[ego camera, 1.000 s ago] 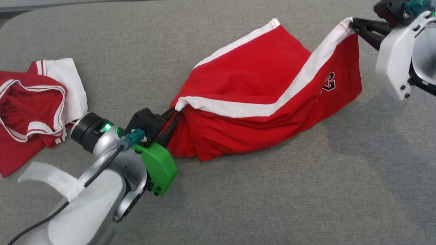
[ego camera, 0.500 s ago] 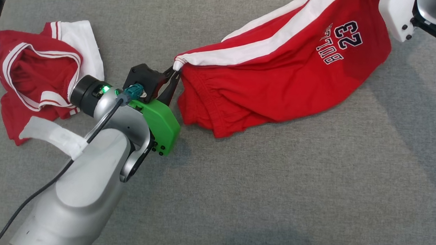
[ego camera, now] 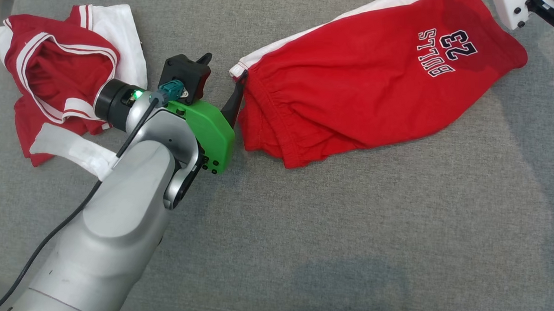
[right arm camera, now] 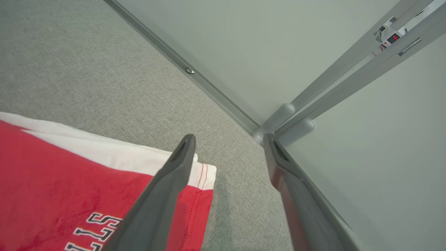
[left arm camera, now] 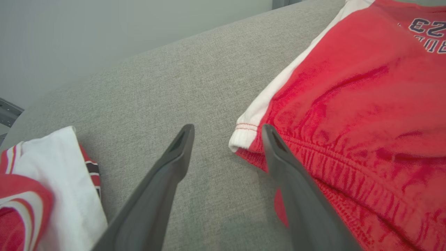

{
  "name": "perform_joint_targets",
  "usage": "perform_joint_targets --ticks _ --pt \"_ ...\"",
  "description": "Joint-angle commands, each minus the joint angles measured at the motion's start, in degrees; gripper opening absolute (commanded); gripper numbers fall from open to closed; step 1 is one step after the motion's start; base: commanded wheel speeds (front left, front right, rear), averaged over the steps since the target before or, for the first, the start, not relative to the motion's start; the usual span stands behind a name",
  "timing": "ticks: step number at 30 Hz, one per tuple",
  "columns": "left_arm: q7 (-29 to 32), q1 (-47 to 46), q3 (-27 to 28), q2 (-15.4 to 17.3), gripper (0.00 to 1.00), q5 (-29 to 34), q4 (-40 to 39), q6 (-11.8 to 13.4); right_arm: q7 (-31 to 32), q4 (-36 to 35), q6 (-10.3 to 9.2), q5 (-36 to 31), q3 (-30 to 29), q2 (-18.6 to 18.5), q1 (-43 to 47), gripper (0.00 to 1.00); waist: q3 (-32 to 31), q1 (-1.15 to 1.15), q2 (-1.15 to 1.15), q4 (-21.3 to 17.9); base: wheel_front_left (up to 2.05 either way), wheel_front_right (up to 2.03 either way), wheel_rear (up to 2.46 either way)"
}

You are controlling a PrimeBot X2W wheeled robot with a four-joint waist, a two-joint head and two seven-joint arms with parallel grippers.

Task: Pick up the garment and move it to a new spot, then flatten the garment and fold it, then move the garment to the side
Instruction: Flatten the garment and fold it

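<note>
**On the worktop: shorts down, both claws let go**

Start from the red shorts (ego camera: 359, 89): laid across the far right part of the grey worktop (ego camera: 356, 227), white side stripe along the far edge, navy print (ego camera: 447, 52) face up. Fairly smooth toward the leg hem, but rumpled and doubled under at the waistband end. Judge the flattening only half done.

Note the left claw (left arm camera: 226, 130) spread wide and gripping nothing, with the white waistband corner (left arm camera: 244, 136) just by its fingertips. Same for the right claw (right arm camera: 228, 139): parted, empty, hanging by the hem corner (right arm camera: 204, 174).

To flatten well, retake both corners low and close to the cloth, then draw them apart gently, just enough to open out the gathered waistband. Keep the pull level along the stripe. Avoid lifting high, or expect fresh folds. Mind the worktop's edge and the pale wall panel (right arm camera: 278, 52) close beside the hem. Steer clear of the crumpled red-and-white jersey (ego camera: 59, 77), well apart on the left.
</note>
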Motion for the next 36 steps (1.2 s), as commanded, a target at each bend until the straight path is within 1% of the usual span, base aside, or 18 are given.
perform_joint_targets --ticks 1,2,6,7,11,13,17,22,26,30,32,36 --pt "-0.8 -1.1 0.5 -0.2 1.0 -0.2 1.0 1.0 -2.2 1.9 -0.1 -1.1 -0.7 0.5 -1.0 1.0 0.0 -0.01 0.0 0.3 0.0 0.0 0.0" --pt "-0.8 -1.1 0.5 -0.2 1.0 -0.2 1.0 1.0 -2.2 1.9 -0.1 -1.1 -0.7 0.5 -1.0 1.0 0.0 -0.01 0.0 0.3 0.0 0.0 0.0" --pt "-3.4 -0.5 1.3 -0.2 1.0 0.1 2.1 2.9 -5.9 5.1 -0.1 -1.7 -2.8 1.9 -0.4 1.0 -0.5 -0.01 0.0 0.2 0.0 0.0 0.0" --pt "-5.6 0.8 1.7 0.2 1.0 0.6 1.9 4.1 -7.0 6.3 -0.1 -0.8 -4.3 2.4 1.1 1.0 -1.4 -0.01 0.0 0.1 0.0 0.0 0.0" --pt "-11.3 4.6 2.6 1.4 1.0 1.4 -0.6 6.7 -7.4 6.9 -0.1 1.5 -7.7 3.4 4.9 1.0 -3.7 -0.01 0.0 -0.7 0.0 0.0 0.0" --pt "-14.4 7.5 3.2 1.9 1.0 1.6 -2.7 8.4 -7.5 5.9 -0.1 2.8 -9.2 3.3 7.7 1.0 -4.9 -0.01 0.0 -1.2 0.0 0.0 0.0" --pt "-17.4 14.3 4.3 2.9 1.0 1.6 -7.9 11.7 -8.2 4.1 -0.1 4.7 -13.1 2.3 14.1 1.0 -7.5 -0.01 0.0 -2.0 0.0 0.0 0.0" --pt "-18.7 22.8 6.3 3.8 1.0 3.1 -16.0 15.8 -8.9 2.5 -0.09 5.2 -18.7 1.4 23.2 1.0 -10.6 -0.01 0.0 -2.3 0.0 0.0 0.0" --pt "-18.7 29.8 10.4 3.1 1.0 4.8 -23.8 18.0 -9.6 1.9 -0.09 5.4 -24.1 3.0 30.5 1.0 -12.9 -0.01 0.0 -2.4 0.0 0.0 0.0" --pt "-18.7 37.4 16.6 0.7 1.0 5.8 -30.8 18.3 -10.3 2.0 -0.09 5.0 -28.4 5.8 36.5 1.0 -14.6 -0.01 0.0 -2.3 0.0 0.0 0.0" --pt "-18.6 40.9 19.6 -0.8 1.0 5.9 -33.2 17.1 -10.8 2.4 -0.09 4.5 -30.5 6.9 38.5 1.0 -15.0 -0.01 0.0 -2.0 0.0 0.0 0.0" --pt "-18.6 45.7 22.7 -2.8 1.0 7.6 -35.0 13.5 -12.2 4.4 -0.09 3.9 -35.4 9.4 41.0 1.0 -15.2 -0.01 0.0 -0.9 0.0 0.0 0.0"
